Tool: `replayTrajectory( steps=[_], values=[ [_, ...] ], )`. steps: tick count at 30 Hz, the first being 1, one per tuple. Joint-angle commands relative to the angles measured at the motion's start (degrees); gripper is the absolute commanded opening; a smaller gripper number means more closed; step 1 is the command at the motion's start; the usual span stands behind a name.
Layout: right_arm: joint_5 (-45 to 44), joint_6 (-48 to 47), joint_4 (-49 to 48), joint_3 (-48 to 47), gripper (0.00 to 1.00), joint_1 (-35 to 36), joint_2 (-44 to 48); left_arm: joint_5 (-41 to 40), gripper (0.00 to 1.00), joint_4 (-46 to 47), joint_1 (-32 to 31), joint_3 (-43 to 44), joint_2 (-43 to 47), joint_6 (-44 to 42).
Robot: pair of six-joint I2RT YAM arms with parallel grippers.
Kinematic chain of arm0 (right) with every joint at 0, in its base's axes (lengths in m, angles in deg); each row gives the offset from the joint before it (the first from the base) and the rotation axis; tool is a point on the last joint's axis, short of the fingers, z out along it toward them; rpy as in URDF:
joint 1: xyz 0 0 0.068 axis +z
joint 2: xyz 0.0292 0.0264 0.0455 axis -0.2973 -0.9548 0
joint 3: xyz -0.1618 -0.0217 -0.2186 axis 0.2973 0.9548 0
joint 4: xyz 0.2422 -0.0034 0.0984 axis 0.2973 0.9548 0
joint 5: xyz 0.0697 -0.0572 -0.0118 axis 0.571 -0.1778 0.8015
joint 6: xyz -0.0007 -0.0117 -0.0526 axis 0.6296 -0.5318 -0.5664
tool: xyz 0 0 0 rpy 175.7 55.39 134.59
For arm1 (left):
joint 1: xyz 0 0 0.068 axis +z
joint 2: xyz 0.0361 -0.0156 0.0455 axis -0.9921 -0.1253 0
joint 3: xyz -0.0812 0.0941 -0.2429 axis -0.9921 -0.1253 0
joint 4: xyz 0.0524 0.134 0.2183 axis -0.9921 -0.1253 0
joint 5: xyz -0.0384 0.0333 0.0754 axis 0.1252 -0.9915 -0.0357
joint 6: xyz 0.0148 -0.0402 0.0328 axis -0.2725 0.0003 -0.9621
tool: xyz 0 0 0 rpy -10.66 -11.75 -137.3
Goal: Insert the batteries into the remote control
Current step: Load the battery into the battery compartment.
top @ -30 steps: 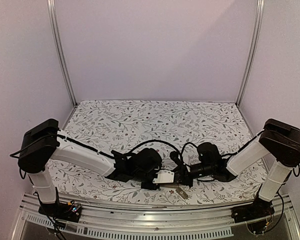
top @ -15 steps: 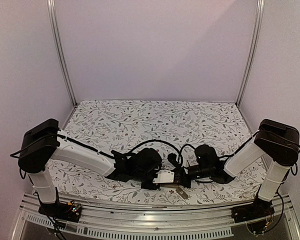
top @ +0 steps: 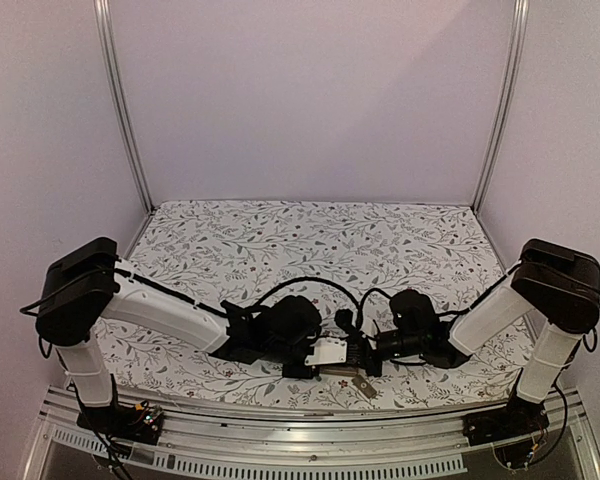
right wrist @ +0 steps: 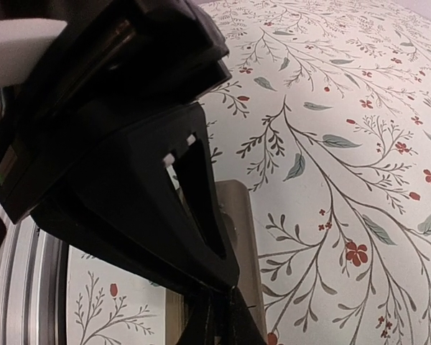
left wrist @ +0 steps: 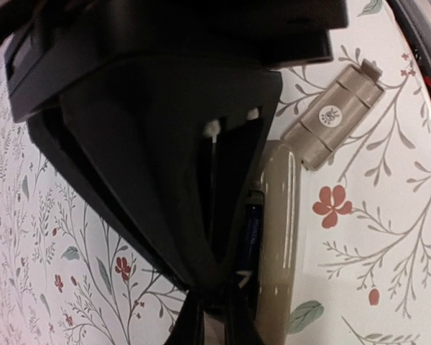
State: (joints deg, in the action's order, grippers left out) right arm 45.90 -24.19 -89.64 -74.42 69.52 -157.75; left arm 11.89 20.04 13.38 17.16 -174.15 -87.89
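Your left gripper (left wrist: 210,310) is pinched shut, with no clear hold. The remote control (left wrist: 279,237) lies back-up just beside its fingers, long axis along them, with one battery (left wrist: 250,228) in the recess. Your right gripper (right wrist: 214,310) is closed too, tips beside the remote; both arms are equally near.

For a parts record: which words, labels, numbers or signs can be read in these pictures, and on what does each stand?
None can be read.
Round white sticker on the flat tan-grey plastic cover piece: dark mark, too blurred.
Dark slim cylindrical battery in the recess of the tan-grey remote control: faint marks, too small.
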Motion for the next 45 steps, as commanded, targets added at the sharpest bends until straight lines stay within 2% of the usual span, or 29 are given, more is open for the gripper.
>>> replayTrajectory(
  steps=[1, 4, 8, 11, 16, 21, 26, 32, 37, 45],
  values=[
    [-3.79, -1.28, 9.37, 0.74, 0.05, 2.5, -1.89, 4.59, 0.0, 1.21, 0.43, -3.08, -5.44, 2.73],
    [-4.35, -1.45, 10.18, 0.78, 0.06, 2.79, -2.23, 4.65, 0.0, 1.51, 0.67, -3.23, -5.34, 2.67],
    [-5.37, -1.2, 10.85, 1.86, 0.14, 2.84, -1.16, 4.68, 0.0, 1.38, 0.69, -3.2, -5.56, 2.62],
    [-5.69, -1.52, 10.77, 2.57, 0.14, 2.88, 0.3, 4.92, 0.0, 1.26, 0.7, -3.21, -5.53, 2.4],
    [-6.03, -2.36, 11.34, 1.27, 0.09, 3.08, 0.23, 4.96, 0.0, 1.07, 0.7, -2.95, -5.69, 2.26],
    [-7.65, -2.99, 12.89, 1.42, 0.12, 4.26, -0.63, 4.76, 0.0, 1.19, 0.7, -3.18, -5.61, 2.65],
    [-7.37, -4.08, 13.92, 1.94, 0.19, 6.21, 0.62, 4.58, 0.0, 1.29, 0.78, -3.13, -5.73, 2.94],
    [-6.44, -5.02, 14.12, 2.1, 0.16, 6.31, 2.31, 4.59, 0.0, 1.12, 0.87, -3.03, -5.81, 2.94],
    [-0.22, -5.73, 13.18, 3.26, 0.16, 6.31, 4.11, 4.68, 0.0, 1.29, 0.94, -3.2, -5.81, 2.79],
    [-1.42, -6.05, 13.62, 1.1, 0.15, 6.31, 0.65, 4.84, 0.0, 1.42, 0.95, -3.27, -5.74, 2.83]
  ],
)
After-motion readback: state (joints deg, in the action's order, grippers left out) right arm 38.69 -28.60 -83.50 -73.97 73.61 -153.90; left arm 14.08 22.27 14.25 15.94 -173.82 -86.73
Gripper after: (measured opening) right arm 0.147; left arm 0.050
